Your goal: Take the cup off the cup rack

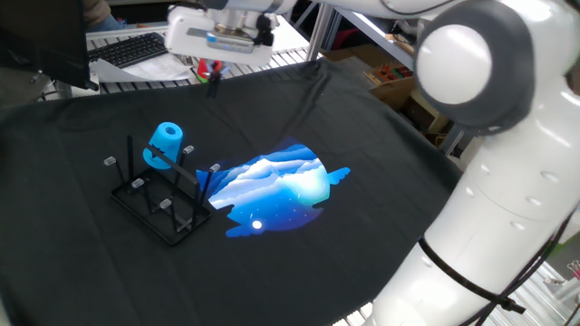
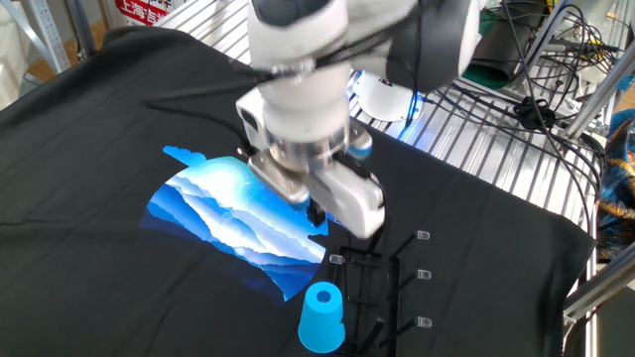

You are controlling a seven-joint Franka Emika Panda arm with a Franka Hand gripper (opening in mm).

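Nothing's done yet: cup (image 1: 165, 145) sits upside down on a peg of the rack (image 1: 159, 204), your hand (image 2: 316, 210) is well apart from it, grip fully shut.

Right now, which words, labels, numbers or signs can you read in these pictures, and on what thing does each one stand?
No text can be read for certain.
Label on the gripper housing: dark lettering, too small and blurred to read.
Red sign at the top edge of the other fixed view: white characters, cut off and unreadable.
The cup, the cup rack and the black cloth show no text.
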